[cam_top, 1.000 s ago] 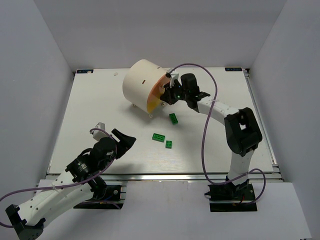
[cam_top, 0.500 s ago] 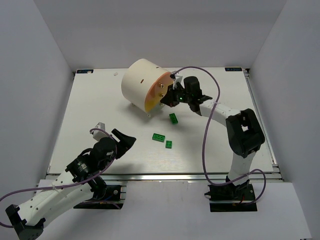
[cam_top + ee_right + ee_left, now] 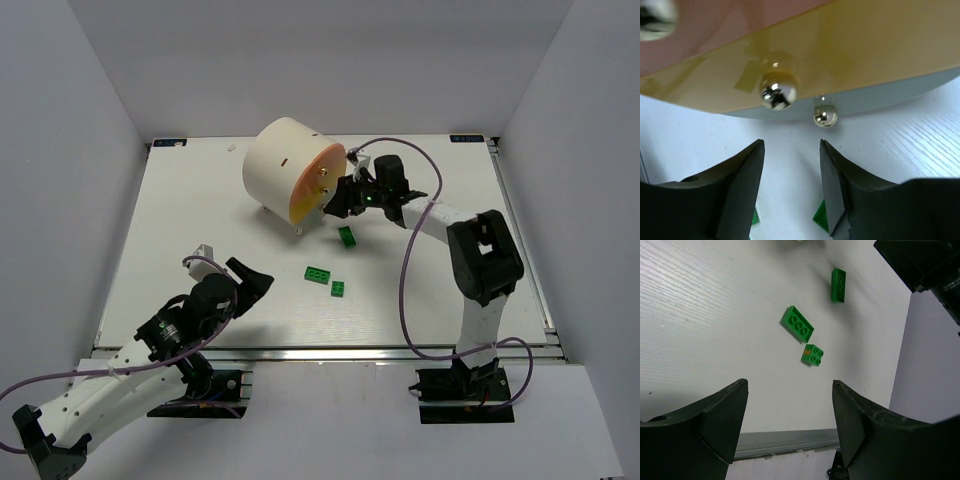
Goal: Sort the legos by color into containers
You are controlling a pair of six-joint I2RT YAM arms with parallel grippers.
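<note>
my right claw (image 3: 338, 199) is released, its fingers (image 3: 737, 192) apart with nothing between them. it hovers just in front of the drum (image 3: 278, 158), close to the orange drawer front (image 3: 850, 45) but not touching it. straight ahead of the gap sits a brass knob (image 3: 778, 90), apart from both fingertips. a second knob (image 3: 825, 116) is a little lower and to the right of the first, at the edge of a greyish drawer (image 3: 900, 92) under the orange one. down past my fingertips, a green corner of lego (image 3: 818, 216) peeks out on the white counter (image 3: 900, 145).

from above, the three loose legos lie on the counter on my side of the drum. a long green lego (image 3: 347, 236) is just behind my right claw, nearer my base. a second long lego (image 3: 319, 274) and a small square lego (image 3: 339, 289) lie side by side further back, between my two claws.

my left claw (image 3: 252, 281) is also released, jaws wide, holding nothing. it hangs well above the counter, well apart from the drum. through its wrist camera all three legos lie ahead of the fingers (image 3: 710, 420): the small square lego (image 3: 812, 354) nearest, the second long lego (image 3: 797, 324) just beyond it, and the long green lego (image 3: 838, 285) farthest, near the dark bulk of my right arm (image 3: 925, 267).
</note>
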